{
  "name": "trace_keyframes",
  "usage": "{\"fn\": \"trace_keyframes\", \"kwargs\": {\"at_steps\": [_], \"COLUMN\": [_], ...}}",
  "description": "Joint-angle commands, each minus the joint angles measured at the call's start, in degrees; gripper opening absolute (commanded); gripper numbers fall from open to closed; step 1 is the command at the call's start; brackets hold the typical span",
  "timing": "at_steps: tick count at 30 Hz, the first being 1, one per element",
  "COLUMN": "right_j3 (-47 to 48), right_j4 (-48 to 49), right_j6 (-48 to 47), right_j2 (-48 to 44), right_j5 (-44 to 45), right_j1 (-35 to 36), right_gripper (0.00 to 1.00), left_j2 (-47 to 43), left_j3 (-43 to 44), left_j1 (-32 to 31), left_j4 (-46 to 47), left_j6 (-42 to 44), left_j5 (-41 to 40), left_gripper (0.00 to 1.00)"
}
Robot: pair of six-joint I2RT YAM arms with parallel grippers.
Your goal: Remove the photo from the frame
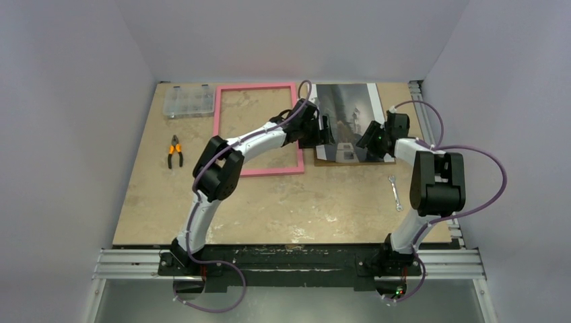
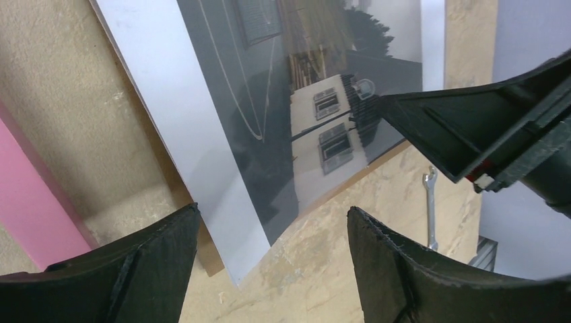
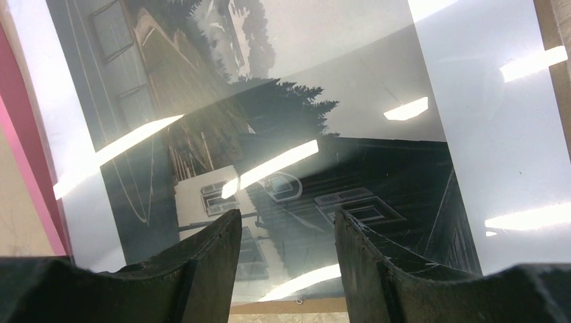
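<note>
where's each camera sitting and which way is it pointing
Top external: above and behind the bases, looking down at the table; both arms show.
Left wrist: on the left arm, facing down at a corner of the photo; open left gripper shows.
Right wrist: on the right arm, facing down at the photo's middle; half-open right gripper shows.
Shared: both wrist views catch the photo and the pink frame.
</note>
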Motion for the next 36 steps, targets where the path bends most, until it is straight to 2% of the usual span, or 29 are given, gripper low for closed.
{"fn": "trace_keyframes", "kwargs": {"at_steps": [1,6,9,16,21,28,33,36], "right_j3": [-0.44,-0.61,-0.57,-0.27,-0.08,-4.05,-8.65,-10.83], "right_j4": [-2.92,-2.97,-3.00,-3.59,-4.66,-1.39,1.52,1.54], "right_j6": [-1.12,-1.66,-2.22,-3.88,-5.48,-13.35,-20.94,-18.32], "right_j2": [3.27,2.78,2.46,1.12,-1.34,-12.28,-19.77,-23.32], "right_j5": [0.98,1.11,0.78,1.27,2.60,12.63,25.85,29.33], "right_j1": [0.23,0.27,0.51,2.20,5.12,13.43,21.10,22.62], "right_gripper": [0.52,0.53,0.55,0.62,0.69,0.75,0.76,0.76], "left_j2": [-4.83,-5.56,-5.27,-3.64,-3.92,-3.29,-2.84,-2.81], "left_j3": [0.00,-2.39,-3.39,-3.51,-4.87,-4.95,-4.65,-4.77], "left_j1": [-1.35,-1.01,-0.54,0.38,1.04,2.01,2.55,2.77], "left_j4": [5.39,8.75,9.88,9.16,8.80,8.65,8.61,8.50], "left_j6": [-3.46,-6.90,-8.78,-8.51,-7.54,-7.06,-7.13,-6.98], "left_j5": [4.71,7.37,8.55,9.68,9.66,11.42,12.61,12.88], "left_gripper": [0.77,0.77,0.73,0.43,0.30,0.17,0.16,0.16]}}
